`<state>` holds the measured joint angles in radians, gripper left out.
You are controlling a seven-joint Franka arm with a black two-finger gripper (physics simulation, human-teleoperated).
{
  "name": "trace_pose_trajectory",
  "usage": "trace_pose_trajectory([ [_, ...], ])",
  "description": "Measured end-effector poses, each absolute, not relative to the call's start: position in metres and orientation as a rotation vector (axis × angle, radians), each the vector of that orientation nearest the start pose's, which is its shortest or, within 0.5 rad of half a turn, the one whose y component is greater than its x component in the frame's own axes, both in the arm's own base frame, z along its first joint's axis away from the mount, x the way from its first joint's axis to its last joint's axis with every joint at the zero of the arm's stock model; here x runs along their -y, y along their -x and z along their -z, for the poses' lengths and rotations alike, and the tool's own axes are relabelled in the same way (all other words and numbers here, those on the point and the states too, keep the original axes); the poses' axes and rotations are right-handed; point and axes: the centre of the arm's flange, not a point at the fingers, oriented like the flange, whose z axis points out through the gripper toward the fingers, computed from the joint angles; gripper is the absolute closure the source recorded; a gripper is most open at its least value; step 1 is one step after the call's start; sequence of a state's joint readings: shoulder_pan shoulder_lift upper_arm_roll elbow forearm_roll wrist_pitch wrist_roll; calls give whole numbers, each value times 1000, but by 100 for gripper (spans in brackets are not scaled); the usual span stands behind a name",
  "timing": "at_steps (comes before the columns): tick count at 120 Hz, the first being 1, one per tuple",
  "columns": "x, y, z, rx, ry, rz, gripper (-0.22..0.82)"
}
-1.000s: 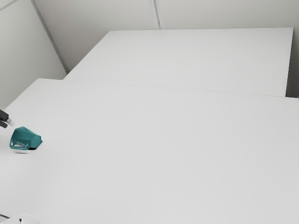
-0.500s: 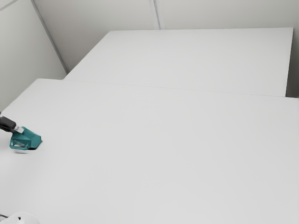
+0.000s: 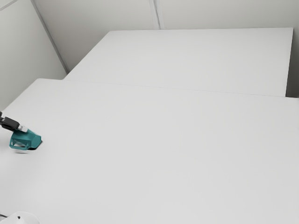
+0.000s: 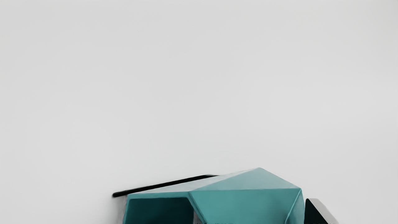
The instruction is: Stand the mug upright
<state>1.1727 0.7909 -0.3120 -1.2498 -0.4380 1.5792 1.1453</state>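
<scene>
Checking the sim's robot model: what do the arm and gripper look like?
Gripper: black, blocky body with a pale, whitish tip. At the exterior view's lower left, a rounded white housing, probably the arm's, bears a small dark mark; the thin dark line beside it may be a cable.

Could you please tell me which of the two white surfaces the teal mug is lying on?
The teal mug lies on the nearer surface, in the exterior view's foreground; the farther surface is behind it.
</scene>
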Motion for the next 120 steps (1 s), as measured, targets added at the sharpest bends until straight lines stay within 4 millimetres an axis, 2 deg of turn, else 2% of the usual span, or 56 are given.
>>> trace_pose_trajectory([
  [29, -536, -451, -303, 171, -2360, -468, 61],
  [47, -531, -455, -303, 179, -2340, -486, 70],
  [74, -528, -458, -305, 182, -2322, -501, 69],
  [90, -527, -457, -305, 182, -2321, -501, 72],
  [102, -526, -459, -309, 187, -2324, -500, 71],
  [120, -518, -464, -322, 207, -2334, -491, 76],
])
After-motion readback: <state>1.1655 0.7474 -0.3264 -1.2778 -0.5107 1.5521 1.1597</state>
